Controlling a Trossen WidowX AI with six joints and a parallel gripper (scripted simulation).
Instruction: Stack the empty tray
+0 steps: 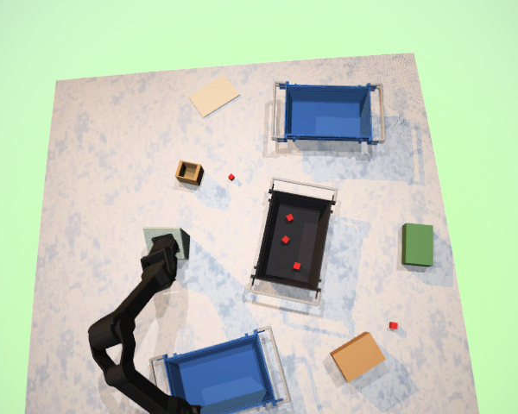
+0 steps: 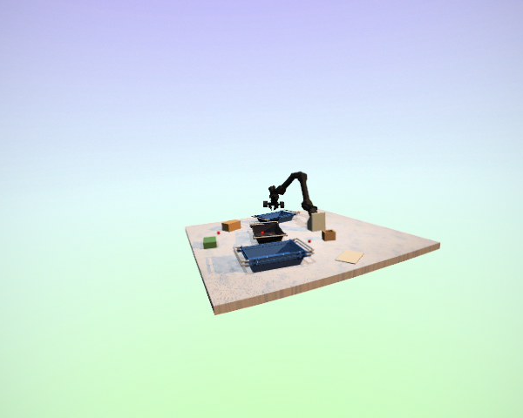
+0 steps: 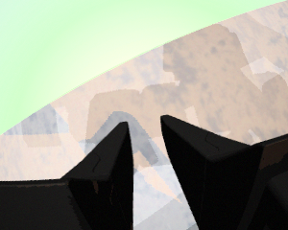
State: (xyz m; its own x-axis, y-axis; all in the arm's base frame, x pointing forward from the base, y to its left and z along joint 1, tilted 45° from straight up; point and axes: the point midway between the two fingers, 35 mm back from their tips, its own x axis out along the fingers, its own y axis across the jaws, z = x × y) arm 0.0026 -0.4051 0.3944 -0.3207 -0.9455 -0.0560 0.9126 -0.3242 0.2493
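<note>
Presumably, the slightly parted black fingers (image 2: 275, 206) are kept unladen because the pale bars (image 1: 304, 184) (image 2: 270, 236), splayed outside the black plastic tray (image 1: 325, 239) (image 2: 268, 239), must first be swung inward.

My mottled table (image 1: 107, 134) (image 2: 378, 252) carries a black tray (image 1: 310, 249) (image 2: 268, 239), two blue trays flanking it, and a green block (image 1: 418, 244) (image 2: 209, 243) beyond its side.

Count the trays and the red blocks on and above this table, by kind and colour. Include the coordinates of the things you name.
Blue trays (image 1: 322, 111) (image 2: 275, 254): 2
Black tray (image 1: 308, 241) (image 2: 258, 235): 1
Red blocks (image 1: 286, 239) (image 2: 262, 232): 5
Total: 8
</note>
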